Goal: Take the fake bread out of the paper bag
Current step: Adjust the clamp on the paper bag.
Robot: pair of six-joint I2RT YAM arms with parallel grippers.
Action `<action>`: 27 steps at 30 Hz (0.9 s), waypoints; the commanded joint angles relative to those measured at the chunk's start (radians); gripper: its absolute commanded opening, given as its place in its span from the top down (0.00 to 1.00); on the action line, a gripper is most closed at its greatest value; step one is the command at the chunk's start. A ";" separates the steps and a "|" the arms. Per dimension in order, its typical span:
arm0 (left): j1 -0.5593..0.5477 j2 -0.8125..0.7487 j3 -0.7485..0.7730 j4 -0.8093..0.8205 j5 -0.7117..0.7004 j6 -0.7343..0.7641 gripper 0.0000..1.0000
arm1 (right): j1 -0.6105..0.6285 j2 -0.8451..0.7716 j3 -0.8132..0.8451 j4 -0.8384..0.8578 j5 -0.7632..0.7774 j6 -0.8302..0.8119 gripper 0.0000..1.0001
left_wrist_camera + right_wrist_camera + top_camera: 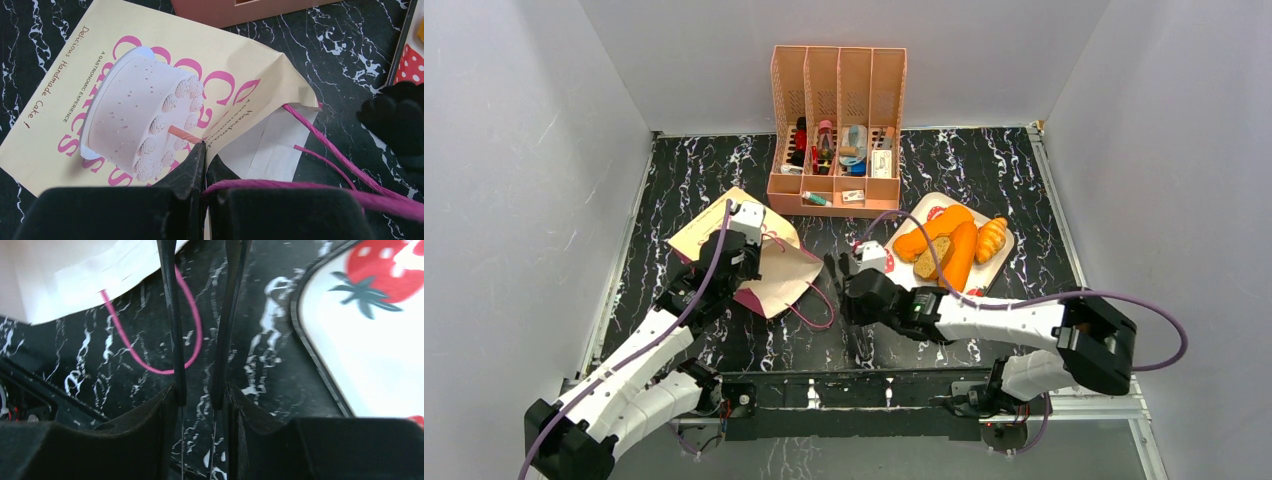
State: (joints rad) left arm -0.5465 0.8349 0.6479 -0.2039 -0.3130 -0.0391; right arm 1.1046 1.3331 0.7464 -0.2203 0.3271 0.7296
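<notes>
Top external view is showing the paper bag (789,272) lying flat on the left half of the black marbled worktop (984,160), its mouth and pink cord handles (819,305) turned toward the middle. The left arm is reaching over the bag from the near left corner. From the left wrist, the bag's printed face with a pink cake (140,110) is lying uppermost, and the left claw (203,150) is sitting at the edge of the bag's mouth with its jaws pressed together. One magenta cord is running along its right finger. Whether any paper is caught between the jaws I cannot tell.

Behind the bag, against the back wall, a peach file organiser (837,75) is standing upright with small items in its slots.

Just right of the bag's mouth, the right claw (844,268) is hanging low over the bare worktop, jaws a narrow gap apart and holding nothing. From the right wrist, a pink cord loop is lying on the worktop behind its fingers.

Further right, a white strawberry-print tray (921,213) is carrying the fake bread (934,233): two long orange loaves, a brown slice (932,258) and a croissant (991,238), all outside the bag.
</notes>
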 commanded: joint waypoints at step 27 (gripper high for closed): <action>-0.002 -0.039 0.002 0.000 0.086 0.018 1.00 | 0.102 0.535 0.425 0.220 -0.036 -0.257 0.63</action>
State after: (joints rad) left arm -0.5465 0.8253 0.6479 -0.1947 -0.2516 -0.0090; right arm 1.2236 1.8229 1.0840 -0.0696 0.2508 0.5465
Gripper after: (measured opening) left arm 0.007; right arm 0.361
